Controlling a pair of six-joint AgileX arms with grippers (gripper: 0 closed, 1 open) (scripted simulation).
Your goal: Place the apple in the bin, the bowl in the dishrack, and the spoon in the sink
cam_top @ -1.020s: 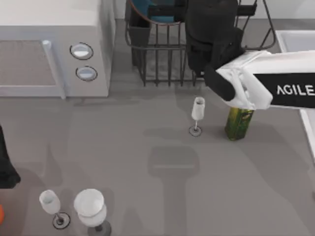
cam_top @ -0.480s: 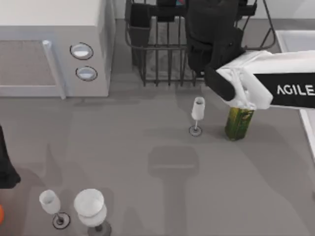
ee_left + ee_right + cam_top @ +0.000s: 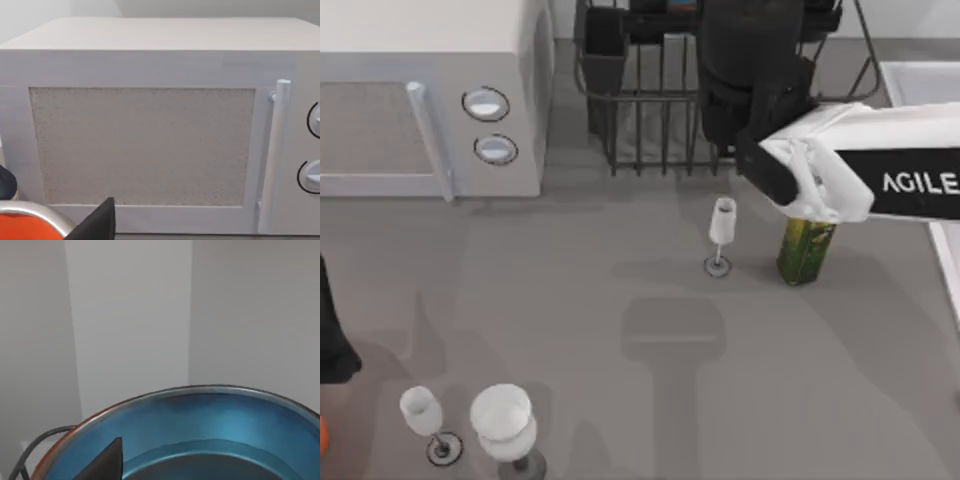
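Note:
The blue bowl [image 3: 200, 420] with its reddish-brown rim sits close under the right wrist camera, facing the back wall. My right gripper [image 3: 752, 40] hangs over the far part of the black wire dishrack [image 3: 640, 120], shut on the bowl, with one dark finger [image 3: 102, 462] inside the rim. A rack wire [image 3: 35, 440] curves beside the bowl. The white sink [image 3: 915, 72] lies at the far right. My left arm [image 3: 330, 340] is parked at the table's left edge. The apple, the spoon and the bin are out of view.
A white microwave [image 3: 420, 100] fills the far left. A small wine glass [image 3: 720, 235] and a green bottle [image 3: 807, 250] stand just in front of the rack, under my right arm. Two more glasses [image 3: 500, 420] stand front left, near an orange object [image 3: 323, 435].
The bowl has moved from over the rack's left part toward the far edge of the top view. The right arm has barely shifted. The left arm is still.

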